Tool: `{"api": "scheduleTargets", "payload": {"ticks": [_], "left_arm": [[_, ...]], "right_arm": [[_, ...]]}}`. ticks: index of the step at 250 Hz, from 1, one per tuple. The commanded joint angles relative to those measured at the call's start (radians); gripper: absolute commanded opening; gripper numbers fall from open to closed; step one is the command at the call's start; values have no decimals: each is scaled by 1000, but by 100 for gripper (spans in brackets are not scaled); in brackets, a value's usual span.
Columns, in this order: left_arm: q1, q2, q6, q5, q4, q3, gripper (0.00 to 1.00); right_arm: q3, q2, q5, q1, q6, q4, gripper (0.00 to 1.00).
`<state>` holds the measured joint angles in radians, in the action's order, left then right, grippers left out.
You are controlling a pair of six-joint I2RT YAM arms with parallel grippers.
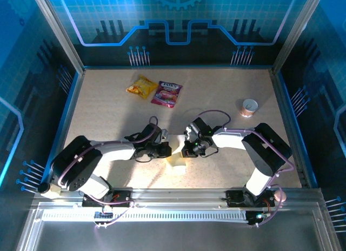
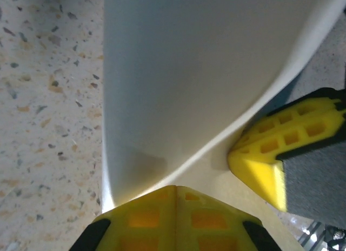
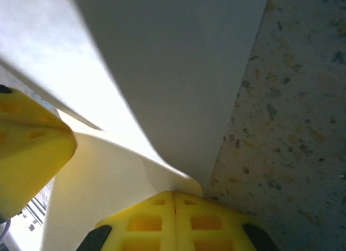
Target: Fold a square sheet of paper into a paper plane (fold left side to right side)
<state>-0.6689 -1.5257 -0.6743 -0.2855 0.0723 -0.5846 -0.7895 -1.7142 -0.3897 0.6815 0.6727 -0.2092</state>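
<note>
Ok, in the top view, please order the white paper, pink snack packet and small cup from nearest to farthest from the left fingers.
1. white paper, pinched in the left fingers, just to their right.
2. pink snack packet, beyond them, far middle.
3. small cup, far side, to the right.

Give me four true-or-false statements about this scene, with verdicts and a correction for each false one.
1. The left gripper and the right gripper are both shut on the sheet of paper. True.
2. The paper lies flat and untouched on the table. False: it bends, pinched between the two grippers.
3. The yellow snack packet and the pink snack packet lie beyond the arms, apart from the paper. True.
4. The cup stands between the two packets. False: it stands alone, off to their right.
</note>
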Motion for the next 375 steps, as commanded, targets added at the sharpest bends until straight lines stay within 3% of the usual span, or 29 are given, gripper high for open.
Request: {"api": "scheduleTargets", "payload": {"ticks": [1,78,183,296,375], "left_arm": [[-12,-33,6,-9,22,-28,6],[-24,-64,16,8,-12,-18,5],[-37,-69,22,22,-26,-15,5],[-38,-67,26,24,-21,-16,5],[-37,-55,30,27,-29,-6,5]], "right_arm": [[66,-98,183,32,-2,-111,0],[64,-74,159,35,-3,-82,0],[-21,101,43,32,0,-1,0],[-123,-71,17,20,-1,90,0],[-119,-132,60,7,-2,42,0]]}}
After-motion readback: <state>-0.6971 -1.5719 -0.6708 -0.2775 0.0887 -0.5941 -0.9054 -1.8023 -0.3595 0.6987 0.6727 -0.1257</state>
